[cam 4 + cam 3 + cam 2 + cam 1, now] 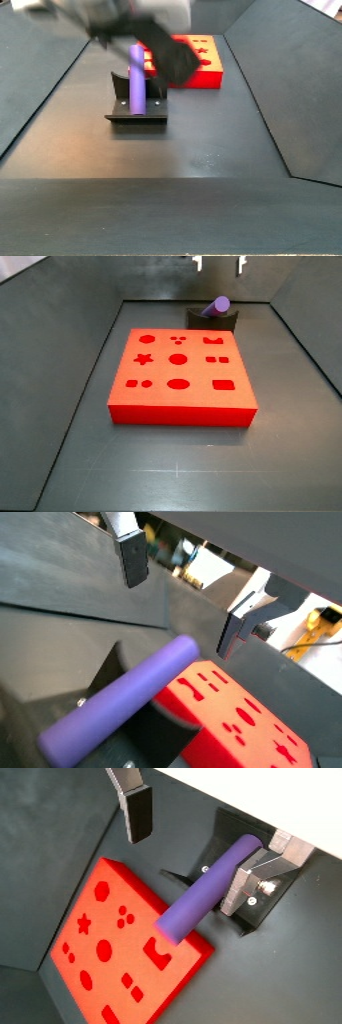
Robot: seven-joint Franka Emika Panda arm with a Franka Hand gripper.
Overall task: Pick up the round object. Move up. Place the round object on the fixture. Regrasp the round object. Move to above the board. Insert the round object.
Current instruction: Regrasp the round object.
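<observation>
**A:** Where do you stand in the task?

**B:** You have the smooth purple cylindrical peg (218, 304) resting on the small dark fixture block (214, 319), leaning in the fixture's notch with one end raised. In a side view that pair sits at twelve o'clock from the large flat red-orange board (181, 374) with its shaped cut-outs, just beyond the board's far edge. So the pick-up, the lift and the placing on the fixture look done to me.

**A:** And the gripper?

**B:** Your gripper (201, 838) hangs above the peg with its jaws spread wide and holding nothing. In both wrist views the two silver fingers (131, 557) stand well apart on either side, and the peg (207, 886) lies below the gap between them, touched by neither pad. In a side view only the fingertips show at the top edge, above the fixture.

**A:** What is left, then?

**B:** By my reading, you still have the regrasp, the move to above the board and the insertion ahead of you. The board's holes are all empty, and the dark bench (174, 466) around it carries nothing else. I would judge you at roughly the halfway mark, waiting to take the peg again.
</observation>
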